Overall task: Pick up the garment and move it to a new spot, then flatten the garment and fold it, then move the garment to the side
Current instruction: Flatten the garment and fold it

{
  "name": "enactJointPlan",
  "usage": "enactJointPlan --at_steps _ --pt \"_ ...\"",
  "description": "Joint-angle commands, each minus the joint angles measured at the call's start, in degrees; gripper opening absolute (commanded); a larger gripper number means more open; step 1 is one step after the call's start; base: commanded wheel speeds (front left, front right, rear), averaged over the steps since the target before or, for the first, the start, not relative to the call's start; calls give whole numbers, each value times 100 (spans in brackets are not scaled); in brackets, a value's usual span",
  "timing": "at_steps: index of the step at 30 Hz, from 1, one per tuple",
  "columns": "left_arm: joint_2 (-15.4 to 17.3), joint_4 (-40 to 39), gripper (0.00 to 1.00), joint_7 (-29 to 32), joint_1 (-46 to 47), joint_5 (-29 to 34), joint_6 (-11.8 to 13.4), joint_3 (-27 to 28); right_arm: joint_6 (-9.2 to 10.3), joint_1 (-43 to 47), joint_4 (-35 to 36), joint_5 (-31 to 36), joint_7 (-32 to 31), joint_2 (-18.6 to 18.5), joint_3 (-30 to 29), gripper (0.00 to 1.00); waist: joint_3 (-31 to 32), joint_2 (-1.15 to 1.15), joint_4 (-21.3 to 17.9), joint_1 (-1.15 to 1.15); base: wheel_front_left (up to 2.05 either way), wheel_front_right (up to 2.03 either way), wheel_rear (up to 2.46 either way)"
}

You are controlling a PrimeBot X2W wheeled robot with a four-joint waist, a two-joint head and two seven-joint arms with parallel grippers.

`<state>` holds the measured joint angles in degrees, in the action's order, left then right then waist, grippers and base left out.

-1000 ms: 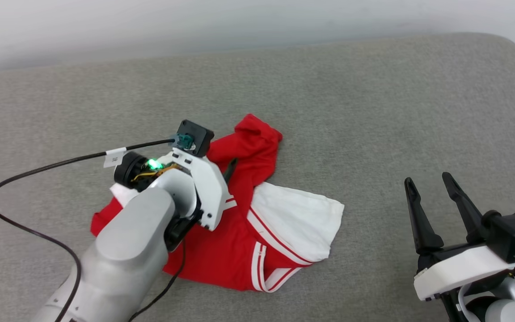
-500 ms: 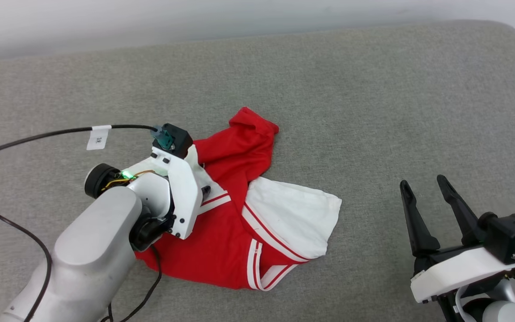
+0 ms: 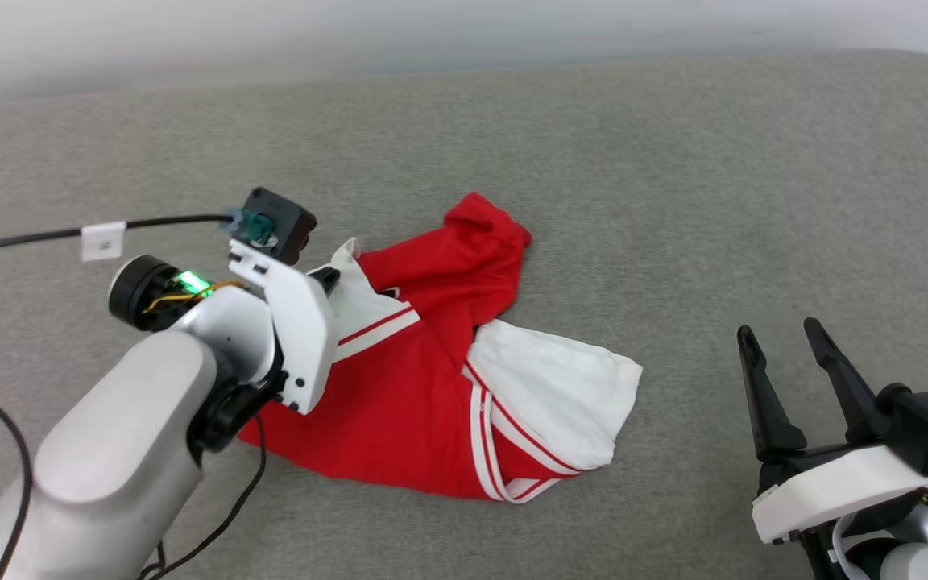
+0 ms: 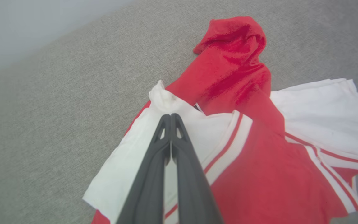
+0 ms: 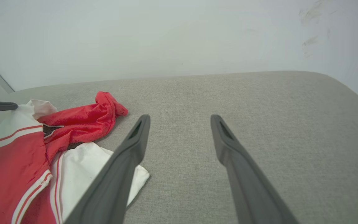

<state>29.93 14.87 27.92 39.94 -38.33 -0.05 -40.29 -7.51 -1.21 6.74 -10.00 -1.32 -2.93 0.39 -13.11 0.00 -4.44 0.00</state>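
Roughly crosswise garment point(image 3: 399, 403), red end toward wall point(image 3: 464, 24)

I find no text that I can read. The white tag point(image 3: 103, 240) on the cable point(image 3: 21, 235), at the far left, is too small and too blurred for me to read.

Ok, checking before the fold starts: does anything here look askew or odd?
The garment lies crumpled on the grey cushion. A red part is bunched into a hump at the far side, and the left gripper pinches one white sleeve. No damage visible.
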Motion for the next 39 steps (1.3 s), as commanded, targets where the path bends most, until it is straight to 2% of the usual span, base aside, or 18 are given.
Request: enactJointPlan --at_steps 1,4,8,12,17,22,23,24,25,30,39 --pt "101 -157 0 -50 -171 28 83 38 4 19 40 43 -22 9 -12 100 94 0 144 0 0 0 0" --pt "354 -590 0 -178 -542 -50 339 216 4 63 92 69 -58 9 -61 100 193 0 285 0 0 0 0" --pt "679 -1146 0 -376 -1368 -265 890 545 4 145 157 86 -112 9 -120 100 302 0 434 0 0 0 0" --pt "908 -1362 0 -657 -2349 -631 1380 931 4 209 222 79 -167 9 -145 100 338 0 547 0 0 0 0" --pt "765 -1207 0 -1110 -3362 -1187 1754 1376 4 179 245 88 -247 9 -113 100 334 0 593 0 0 0 0" --pt "402 -738 0 -1419 -3821 -1592 1723 1542 4 200 248 115 -294 9 -97 100 364 0 598 0 0 0 0" --pt "335 -626 20 -1403 -3872 -1659 1661 1511 4 204 238 117 -302 9 -84 100 378 0 588 0 0 0 0" --pt "270 -549 56 -1447 -3901 -1688 1632 1504 4 217 226 118 -305 9 -80 100 409 0 576 0 0 0 0" --pt "236 -505 100 -1553 -3888 -1662 1628 1536 4 230 235 124 -307 9 -83 100 431 0 569 0 0 0 0" --pt "232 -453 100 -2060 -3794 -1400 1778 1638 4 312 199 150 -349 9 -105 100 659 0 525 0 0 0 0" --pt "241 -909 100 -2931 -3656 -833 2018 1718 4 535 227 181 -460 9 -179 100 993 0 497 0 0 0 0"
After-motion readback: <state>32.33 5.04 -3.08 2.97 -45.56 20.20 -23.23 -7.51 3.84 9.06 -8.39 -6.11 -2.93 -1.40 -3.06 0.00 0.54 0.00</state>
